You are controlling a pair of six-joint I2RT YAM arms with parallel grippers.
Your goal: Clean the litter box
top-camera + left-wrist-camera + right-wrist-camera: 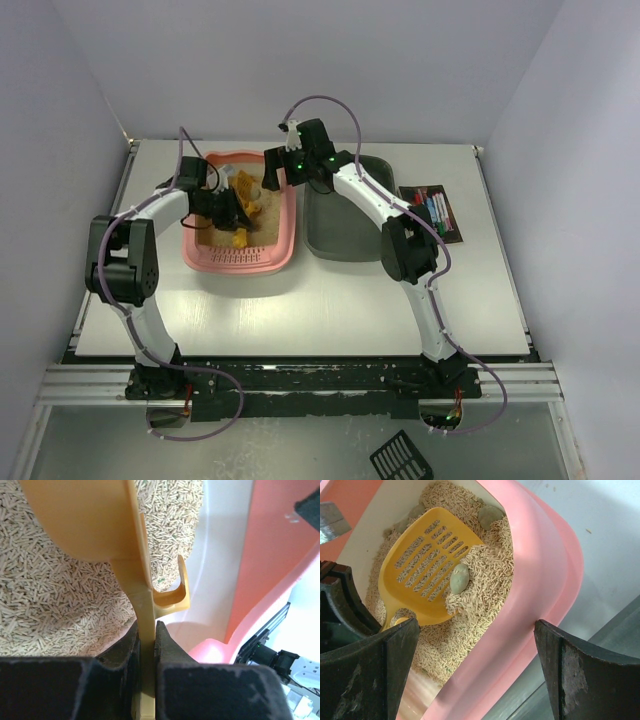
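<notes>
Clamps yellow scoop handle (145,605) in left claw (146,630); holds right claw (476,625) wide open over pink litter box (240,262) — left of grey tray (340,235) on the surface (300,320). Marker-pack (433,212) print unreadable.

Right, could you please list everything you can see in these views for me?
litter box: one, pink, left of centre on the white table
litter: tan pellets, inside the litter box
scoop: one, yellow, slotted, in the litter box
clumps: at least two, grey-green, one at the scoop's edge, one by the box wall
tray: one, dark grey, right of the litter box
marker pack: one, black with coloured markers, right of the tray
grille: one, black, below the table's near edge
left gripper: black, jaws shut on the scoop's handle
right gripper: black, jaws open, above the litter box
</notes>
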